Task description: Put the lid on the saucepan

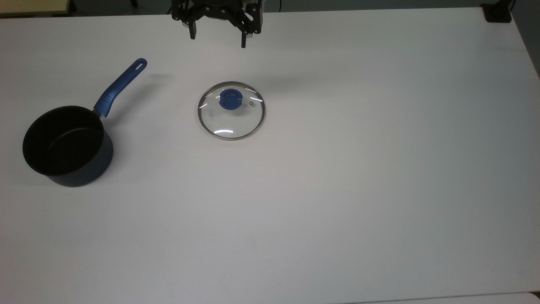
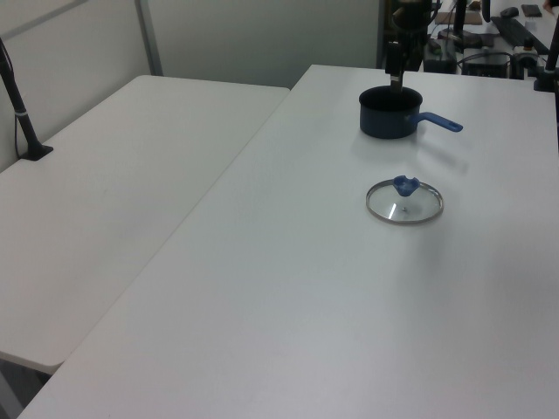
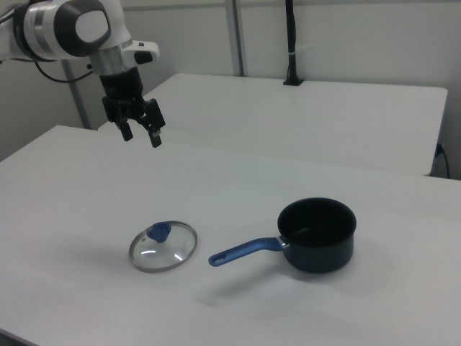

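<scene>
The fingers (image 3: 127, 133) of the black two-finger gripper (image 1: 217, 39) stood spread apart with nothing between them, hanging in the air well above the white table (image 1: 337, 190). The round clear glass lid (image 1: 231, 110), with its thin metal rim and blue central knob (image 1: 231, 99), lay flat on the table, knob up. The gripper hung beyond the lid toward the top view's upper edge, not over the knob. The small dark navy saucepan (image 1: 67, 145), black inside and uncovered, stood upright well apart from the lid, off to the lid's left in the top view, its long blue slotted handle (image 1: 120, 88) slanting up and toward the lid's side.

Judging from this, the grasp had not begun, and the risks lay ahead. The knob was the only real hold: a descent off its centre could close the fingers on glass and skid the lid across the table. A shallow pinch might let the lid tilt or swing during the carry. Lowered off-centre, its rim could catch the saucepan's edge and sit crooked, or nudge the light pot aside.
</scene>
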`<state>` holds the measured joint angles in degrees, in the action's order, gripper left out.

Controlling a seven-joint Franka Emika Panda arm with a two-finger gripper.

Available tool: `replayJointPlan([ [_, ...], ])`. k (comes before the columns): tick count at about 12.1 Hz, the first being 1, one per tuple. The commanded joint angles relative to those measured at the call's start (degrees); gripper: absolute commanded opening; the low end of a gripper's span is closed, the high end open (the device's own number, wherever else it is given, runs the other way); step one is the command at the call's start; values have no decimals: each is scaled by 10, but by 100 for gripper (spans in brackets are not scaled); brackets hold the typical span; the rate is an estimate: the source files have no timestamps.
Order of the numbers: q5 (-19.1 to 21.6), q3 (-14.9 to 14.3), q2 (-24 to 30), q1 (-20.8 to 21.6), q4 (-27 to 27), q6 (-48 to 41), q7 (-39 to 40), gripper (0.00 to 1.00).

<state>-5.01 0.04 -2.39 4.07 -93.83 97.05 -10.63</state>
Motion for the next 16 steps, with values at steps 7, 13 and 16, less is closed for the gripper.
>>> replayJointPlan([
  [7, 5, -8, 0, 7, 1, -13, 34, 100],
  [13, 0, -8, 8, 14, -88, 35, 36, 100],
  [16, 0, -6, 6, 17, -143, 93, 53, 100],
])
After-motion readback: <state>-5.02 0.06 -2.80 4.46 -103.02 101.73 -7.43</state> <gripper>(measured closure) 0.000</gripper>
